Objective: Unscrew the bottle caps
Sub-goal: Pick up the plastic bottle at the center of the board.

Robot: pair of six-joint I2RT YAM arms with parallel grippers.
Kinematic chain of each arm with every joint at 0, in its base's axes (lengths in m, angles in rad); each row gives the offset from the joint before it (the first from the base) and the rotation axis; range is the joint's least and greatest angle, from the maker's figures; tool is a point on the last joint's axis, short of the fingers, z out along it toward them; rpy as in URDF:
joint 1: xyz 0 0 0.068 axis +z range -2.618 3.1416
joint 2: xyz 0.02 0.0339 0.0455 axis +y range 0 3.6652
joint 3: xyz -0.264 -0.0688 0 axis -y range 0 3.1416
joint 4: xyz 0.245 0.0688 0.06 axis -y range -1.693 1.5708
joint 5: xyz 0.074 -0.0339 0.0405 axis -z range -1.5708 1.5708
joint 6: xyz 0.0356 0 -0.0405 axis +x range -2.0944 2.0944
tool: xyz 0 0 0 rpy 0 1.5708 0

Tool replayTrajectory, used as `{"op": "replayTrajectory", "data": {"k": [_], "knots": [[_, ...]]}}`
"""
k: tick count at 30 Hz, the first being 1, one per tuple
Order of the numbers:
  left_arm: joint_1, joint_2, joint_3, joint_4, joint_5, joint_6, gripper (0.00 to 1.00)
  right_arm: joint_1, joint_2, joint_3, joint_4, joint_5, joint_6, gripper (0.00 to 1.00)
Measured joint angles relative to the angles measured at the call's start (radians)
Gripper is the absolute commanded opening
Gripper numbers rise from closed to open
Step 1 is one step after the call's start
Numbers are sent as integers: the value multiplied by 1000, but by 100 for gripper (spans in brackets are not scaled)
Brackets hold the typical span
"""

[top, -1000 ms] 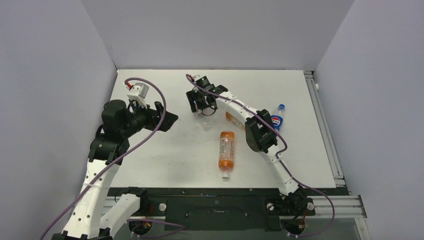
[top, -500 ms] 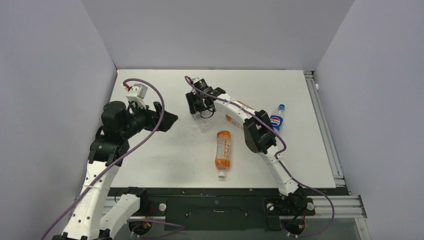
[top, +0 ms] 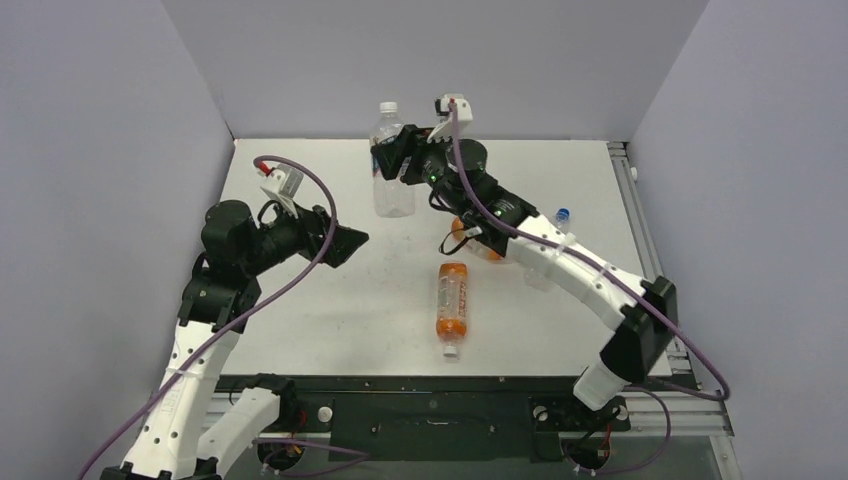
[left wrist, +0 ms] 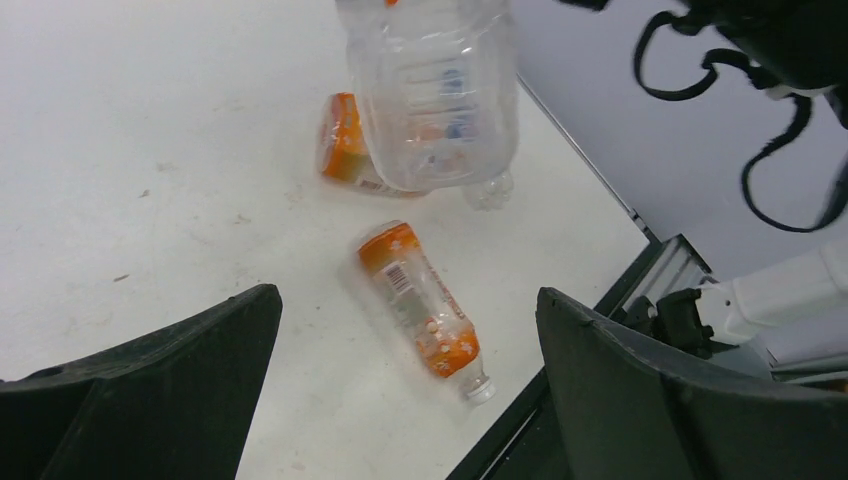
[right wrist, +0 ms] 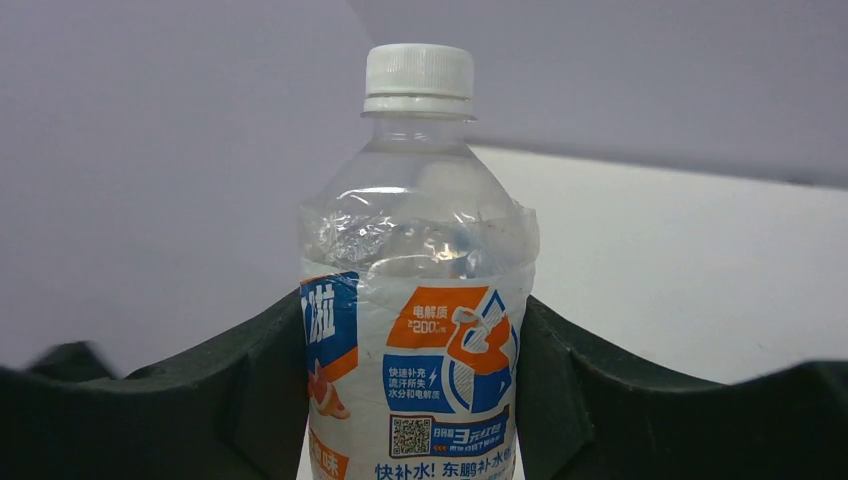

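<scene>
Slippage threatens: right pincer (top: 398,160) grips the clear bottle (top: 393,196) midbody; twisting its cap (right wrist: 419,72) with the wide-open left pincer (top: 343,241) could spin it loose.

A slim orange bottle (top: 453,300) obstructs the middle of the table (top: 300,320).

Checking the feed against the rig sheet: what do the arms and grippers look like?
The left arm and right arm have white links with black joints. The left gripper and right gripper have broad black fingers. A purple cable runs along each arm from a white wrist camera.
</scene>
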Motion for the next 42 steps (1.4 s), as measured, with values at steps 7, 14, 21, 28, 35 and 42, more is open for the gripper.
{"op": "replayTrajectory", "data": {"k": [7,14,21,28,35,42], "knots": [[-116,-31,-1,98,64,14,97,217,-220,-136,289,159,-2,48],[-184,-82,3,175,58,26,97,368,-222,-190,378,334,-136,47],[-192,-92,3,218,52,51,97,436,-224,-190,424,395,-212,47],[-195,-85,5,265,10,75,67,488,-231,-190,448,428,-241,50],[-203,-81,9,290,20,72,30,494,-244,-192,453,431,-262,74],[-201,-93,8,296,60,201,21,473,-299,-144,274,307,-229,80]]}}
